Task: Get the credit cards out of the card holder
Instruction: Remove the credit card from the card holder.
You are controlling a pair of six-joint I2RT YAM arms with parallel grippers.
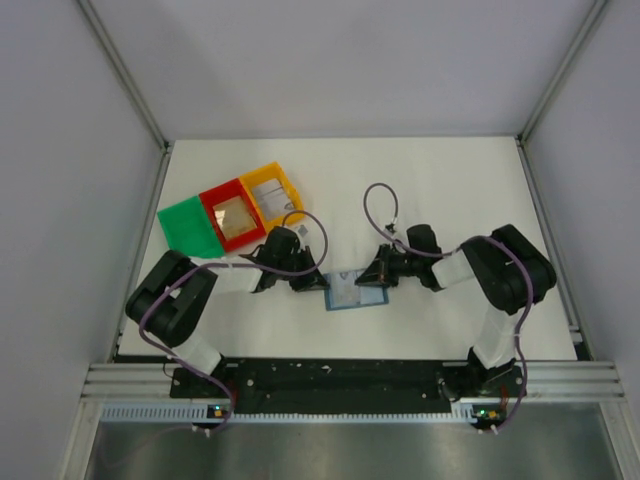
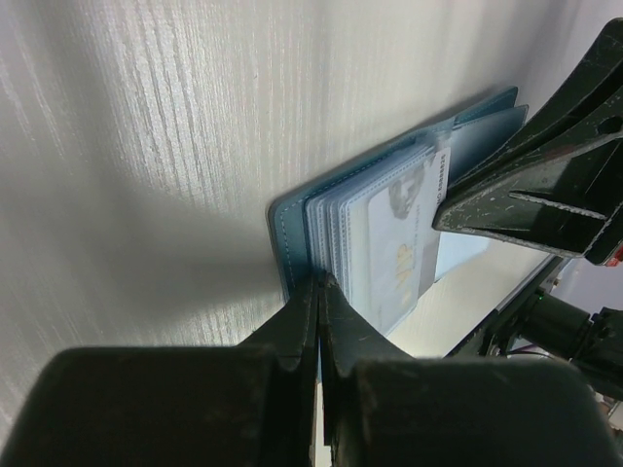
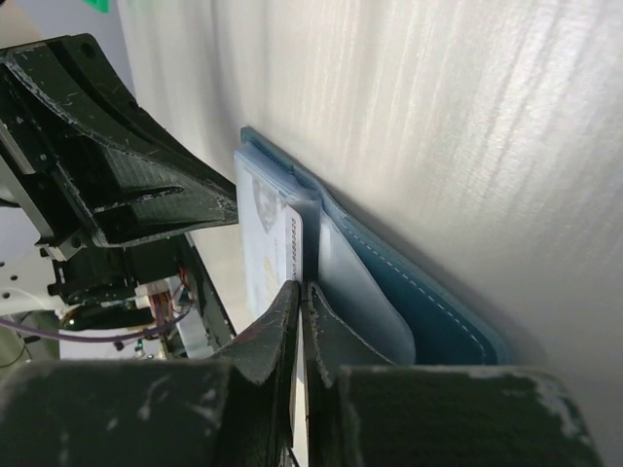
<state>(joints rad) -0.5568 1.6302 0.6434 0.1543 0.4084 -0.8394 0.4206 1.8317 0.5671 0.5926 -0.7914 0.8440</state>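
Blue card holder (image 1: 355,292), likely light and floppy, is clamped edgewise in the left tool (image 2: 319,287); a stiff, probably slick card (image 3: 268,248) is pinched in the right tool (image 3: 302,292).

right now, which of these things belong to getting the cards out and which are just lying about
Part of the job:
card holder
credit card in its pocket
left gripper, shut on the holder's edge
right gripper, shut on the card

Lying about:
green tray
red tray
yellow tray
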